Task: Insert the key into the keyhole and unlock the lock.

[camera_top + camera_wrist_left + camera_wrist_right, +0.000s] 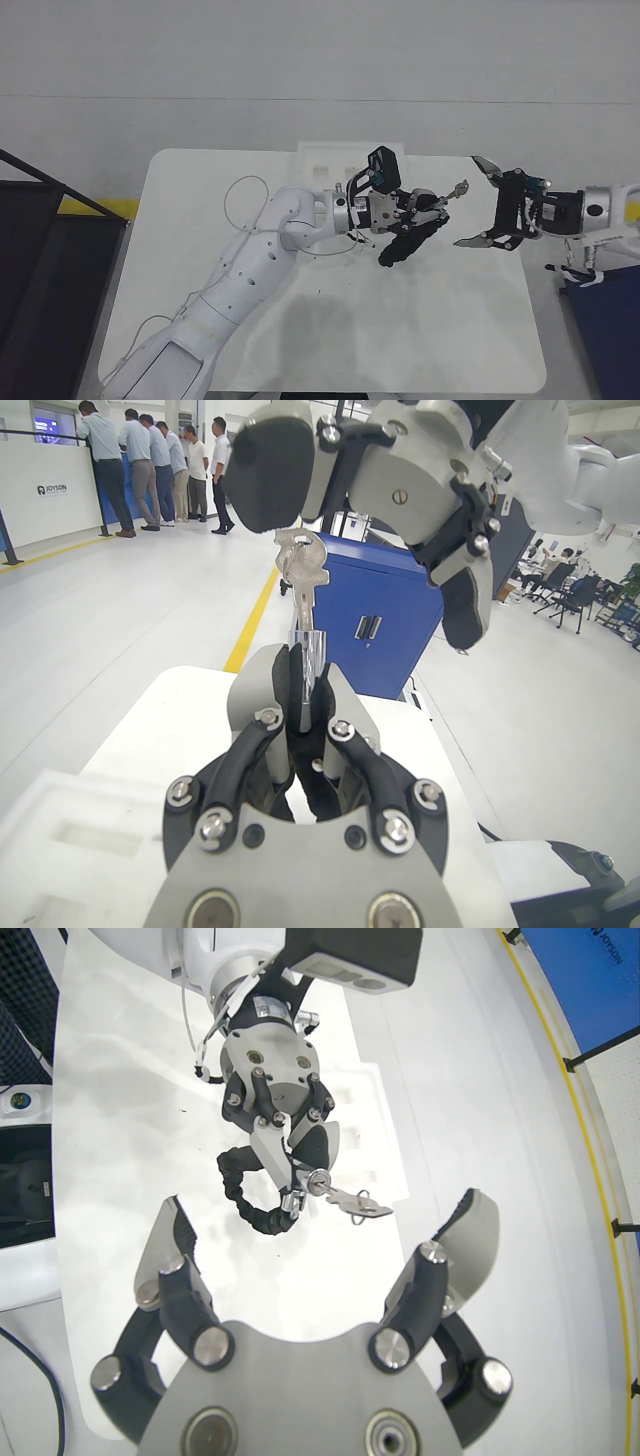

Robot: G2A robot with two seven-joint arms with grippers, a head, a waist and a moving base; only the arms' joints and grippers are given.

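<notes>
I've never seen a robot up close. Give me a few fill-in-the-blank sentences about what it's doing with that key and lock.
The lock is held by the ____ arm's jaws.
The key already sits in the lock's ____.
The right arm's jaws stand ____, holding nothing.
Missing words: left, keyhole, open.

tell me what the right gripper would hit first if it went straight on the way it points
Most likely the key, sticking out of the cable lock that the left gripper holds, straight ahead of the open right gripper; depth is unclear.
</notes>
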